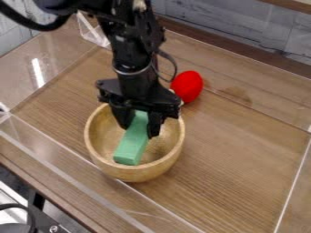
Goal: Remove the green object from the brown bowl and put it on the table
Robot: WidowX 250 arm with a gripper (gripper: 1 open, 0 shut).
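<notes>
The green object, a flat light-green block, leans inside the brown bowl with its lower end on the bowl floor and its upper end raised toward the far rim. My gripper points straight down over the bowl, and its black fingers are shut on the block's upper end. The fingers hide that top end of the block. The bowl stands on the wood-grain table, left of the middle.
A red round toy lies on the table just behind and to the right of the bowl, close to the arm. Clear acrylic walls edge the tabletop on the front, left and right.
</notes>
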